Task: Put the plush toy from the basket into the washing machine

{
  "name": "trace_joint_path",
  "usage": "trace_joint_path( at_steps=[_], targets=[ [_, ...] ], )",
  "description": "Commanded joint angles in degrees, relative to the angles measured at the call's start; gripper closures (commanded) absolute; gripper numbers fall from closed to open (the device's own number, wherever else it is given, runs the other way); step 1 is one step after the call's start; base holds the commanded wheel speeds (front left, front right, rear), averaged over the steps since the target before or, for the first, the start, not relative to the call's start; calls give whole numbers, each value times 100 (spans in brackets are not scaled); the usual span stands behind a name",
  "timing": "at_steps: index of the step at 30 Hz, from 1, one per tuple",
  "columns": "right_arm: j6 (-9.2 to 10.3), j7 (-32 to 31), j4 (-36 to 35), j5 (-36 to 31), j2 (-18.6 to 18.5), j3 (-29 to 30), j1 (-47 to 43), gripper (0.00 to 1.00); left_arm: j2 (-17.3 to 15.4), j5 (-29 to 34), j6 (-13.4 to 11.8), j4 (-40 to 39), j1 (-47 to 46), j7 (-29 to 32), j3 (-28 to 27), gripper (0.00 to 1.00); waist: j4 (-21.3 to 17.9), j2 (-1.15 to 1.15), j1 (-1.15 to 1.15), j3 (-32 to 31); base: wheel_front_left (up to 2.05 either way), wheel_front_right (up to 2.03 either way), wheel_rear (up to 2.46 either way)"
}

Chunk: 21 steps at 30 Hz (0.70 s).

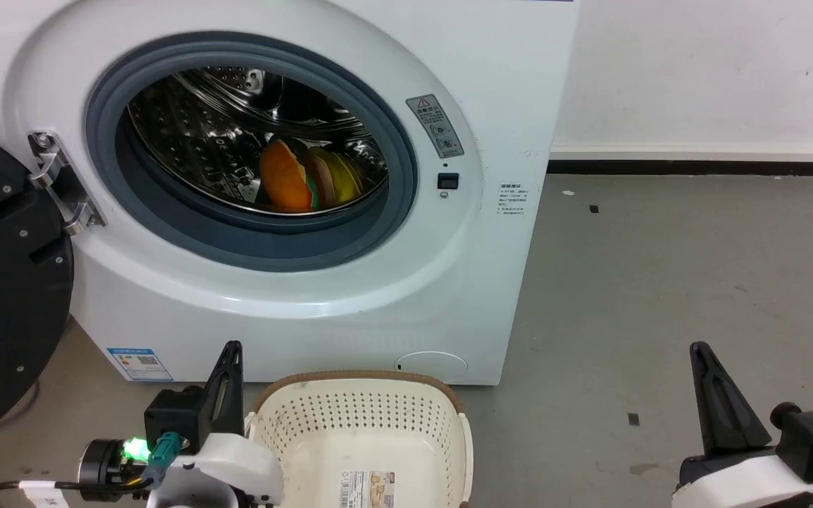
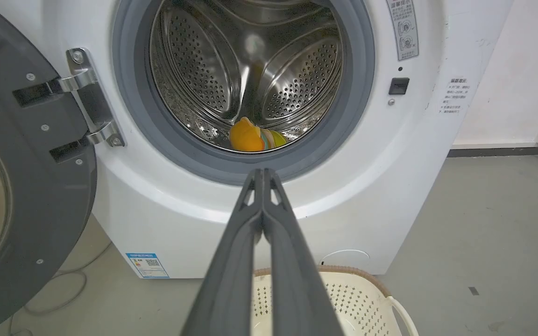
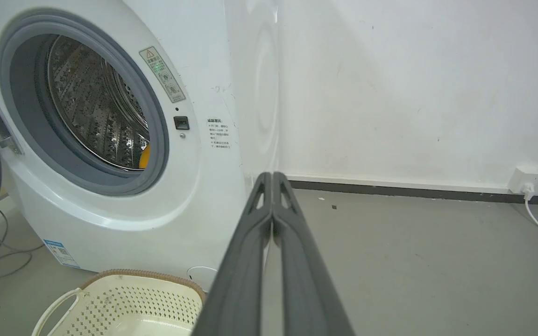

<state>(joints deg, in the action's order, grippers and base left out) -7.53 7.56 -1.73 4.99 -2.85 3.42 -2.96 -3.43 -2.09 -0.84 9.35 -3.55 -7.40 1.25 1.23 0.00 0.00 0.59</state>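
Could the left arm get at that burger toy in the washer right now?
Probably yes: the door stands swung open, and nothing lies between the left gripper and the plush toy low in the drum.

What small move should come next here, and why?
Probably open the left gripper and reach into the drum for the toy: the plush toy lies in the washing machine drum, the basket looks empty as far as visible, and the left gripper and right gripper are shut on nothing.
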Motion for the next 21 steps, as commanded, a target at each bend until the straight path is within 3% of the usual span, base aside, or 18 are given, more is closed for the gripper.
trace_joint_path(
  at_steps=[1,21],
  targets=[
    [2,-35,32,-57,-1,-21,87,100,8,56,18,-67,84,26,-15,100,-2,0,0,-1,0,0,0],
    [3,-271,78,-202,-2,-126,155,100,23,106,40,-350,173,259,-51,100,-41,0,0,-20,0,0,0]
  ],
)
